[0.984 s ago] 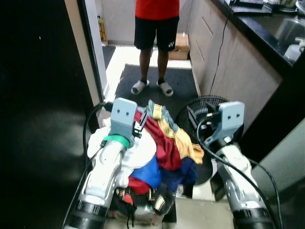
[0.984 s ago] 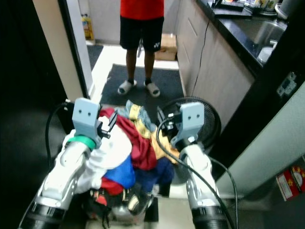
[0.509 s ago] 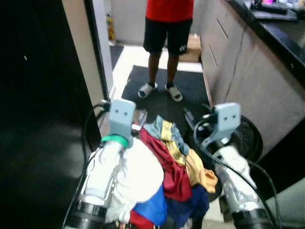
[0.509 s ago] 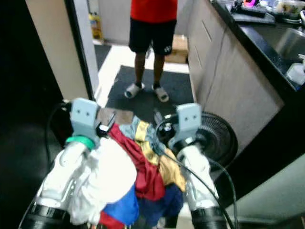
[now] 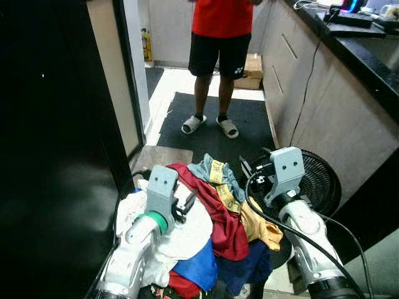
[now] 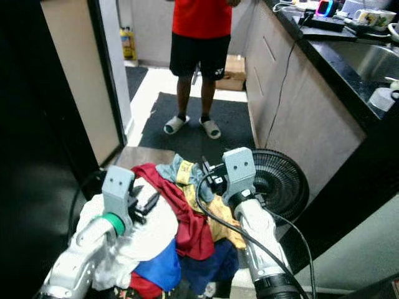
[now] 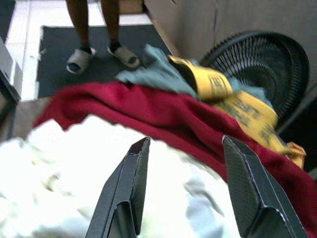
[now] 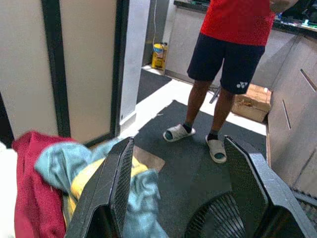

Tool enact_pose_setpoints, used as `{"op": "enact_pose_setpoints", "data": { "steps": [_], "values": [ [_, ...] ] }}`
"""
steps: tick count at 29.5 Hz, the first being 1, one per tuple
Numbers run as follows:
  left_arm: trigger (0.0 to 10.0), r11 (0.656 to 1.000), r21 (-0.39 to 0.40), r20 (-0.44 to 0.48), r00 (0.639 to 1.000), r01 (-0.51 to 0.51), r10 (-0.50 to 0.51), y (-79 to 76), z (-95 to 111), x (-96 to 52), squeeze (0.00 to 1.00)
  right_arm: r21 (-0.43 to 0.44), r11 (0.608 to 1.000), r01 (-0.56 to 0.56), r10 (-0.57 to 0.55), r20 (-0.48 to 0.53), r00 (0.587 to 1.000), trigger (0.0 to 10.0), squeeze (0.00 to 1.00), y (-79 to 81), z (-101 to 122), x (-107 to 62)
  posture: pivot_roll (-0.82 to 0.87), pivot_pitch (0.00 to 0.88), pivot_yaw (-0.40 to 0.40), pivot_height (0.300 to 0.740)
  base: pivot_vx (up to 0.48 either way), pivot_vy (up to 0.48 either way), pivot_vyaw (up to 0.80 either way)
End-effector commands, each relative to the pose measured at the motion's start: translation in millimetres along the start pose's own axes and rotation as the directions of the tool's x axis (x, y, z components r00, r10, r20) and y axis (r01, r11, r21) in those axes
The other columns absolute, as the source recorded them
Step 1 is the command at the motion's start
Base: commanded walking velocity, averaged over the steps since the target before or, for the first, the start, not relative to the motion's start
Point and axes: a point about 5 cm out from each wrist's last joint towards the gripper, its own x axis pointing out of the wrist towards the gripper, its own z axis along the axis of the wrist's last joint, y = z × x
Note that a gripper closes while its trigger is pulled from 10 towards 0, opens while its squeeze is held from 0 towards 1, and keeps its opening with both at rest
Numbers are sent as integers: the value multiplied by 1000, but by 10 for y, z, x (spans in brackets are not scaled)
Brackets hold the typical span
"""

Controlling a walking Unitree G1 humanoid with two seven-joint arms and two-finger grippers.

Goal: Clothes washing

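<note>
On the far left stands a big black door [image 5: 56, 156]. Next to it, near the robot, the left gripper [image 5: 185, 205] rests just above a white cloth [image 5: 187, 233]. Its two black fingers [image 7: 130, 193] are spread apart and hold nothing.

The white cloth is part of the pile of clothes [image 5: 212, 224], which sits low and near, between the two arms. A dark red cloth [image 5: 215, 212] lies to the right of the white one. A blue cloth [image 5: 199, 268] sits below them, at the near edge. A grey-blue cloth [image 5: 209, 168] and a yellow cloth [image 5: 249, 218] lie on the right side of the pile. The left wrist view shows dark writing on the yellow cloth, but it is too blurry to read.

The right gripper [image 5: 252, 171] is up at the far right side of the pile. Its fingers [image 8: 111, 188] are wide apart and empty.

A round black fan [image 5: 321, 180] stands on the floor just right of the pile, beside the cabinets [image 5: 312, 93].

Far ahead, a person [image 5: 221, 56] in a red top and black shorts stands on a dark mat [image 5: 212, 128]. The right wrist view shows a small white logo on the shorts, a yellow bottle [image 8: 158, 54] by the far wall and a cardboard box [image 8: 252, 101] behind the person. The right eye view shows cups [image 6: 374, 15] on the black counter [image 6: 336, 50].
</note>
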Motion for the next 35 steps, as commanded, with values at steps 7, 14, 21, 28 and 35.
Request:
{"op": "enact_pose_setpoints", "data": {
  "steps": [7,14,21,28,35],
  "values": [
    [10000,993,32,-21,993,-115,116,159,-160,-58,0,26,997,-71,73,-83,994,10000,0,59,-189,-110,-8,74,33,740,0,0,0],
    [10000,952,270,54,989,-147,137,102,-55,4,0,26,999,-38,39,-31,999,10000,0,123,-144,-23,-16,83,31,740,0,0,0],
    [10000,953,260,65,988,-154,142,119,8,71,0,47,978,-203,205,-54,977,10000,0,492,-215,181,4,111,18,740,0,0,0],
    [10000,949,245,107,979,-198,176,170,110,73,0,74,947,-313,320,-112,941,10000,0,712,-299,260,51,138,-12,740,0,0,0],
    [10000,941,250,110,972,-227,205,217,100,20,0,78,939,-334,341,-98,935,10000,0,732,-321,173,64,160,-28,740,0,0,0]
  ]
}}
